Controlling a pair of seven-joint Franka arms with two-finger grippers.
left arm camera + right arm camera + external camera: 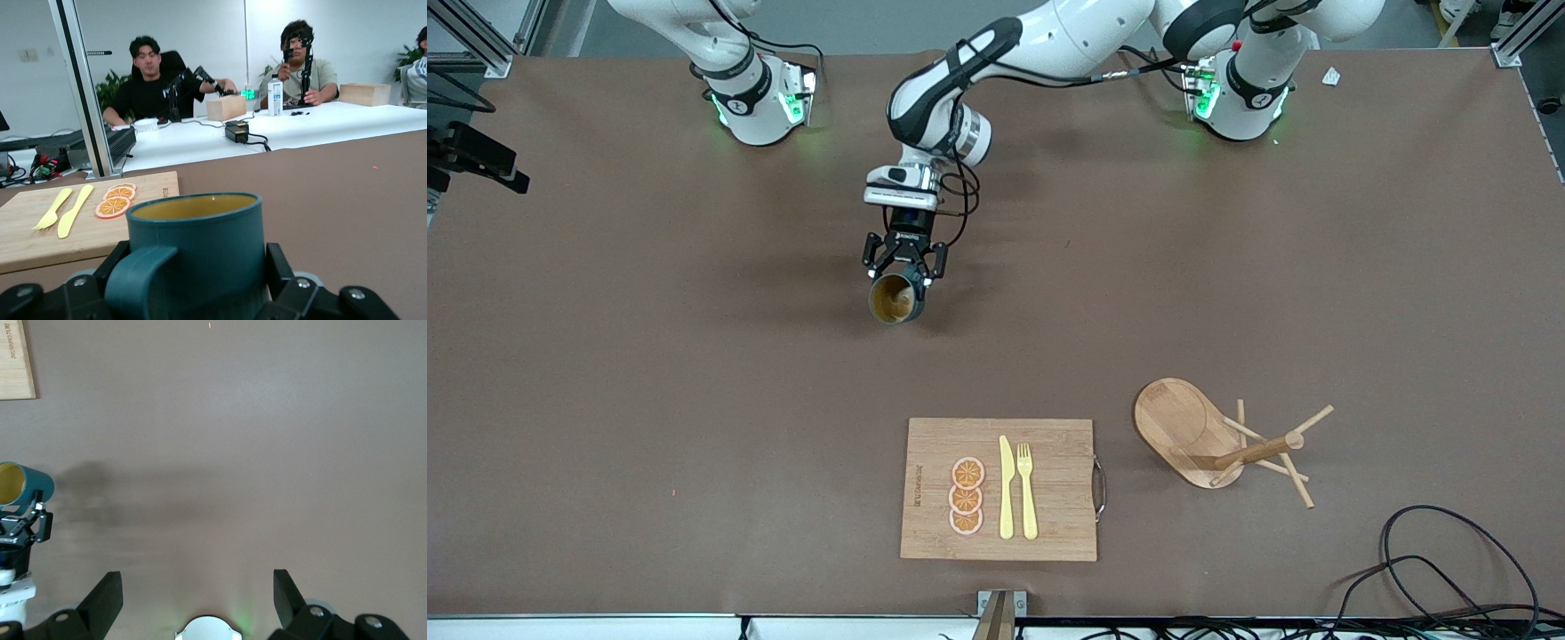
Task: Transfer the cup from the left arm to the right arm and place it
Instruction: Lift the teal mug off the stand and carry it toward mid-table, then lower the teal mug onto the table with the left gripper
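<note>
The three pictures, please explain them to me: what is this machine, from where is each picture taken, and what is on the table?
Two robot arms stand at a brown table. One picture looks down from a high camera facing them; the other two come from cameras on each arm's wrist. The left gripper holds the cup in the air over the bare middle of the table. The right gripper is open over bare table and waits. Nearer the front camera lie a cutting board with orange slices, a knife and a fork, and beside it a wooden peg rack.
</note>
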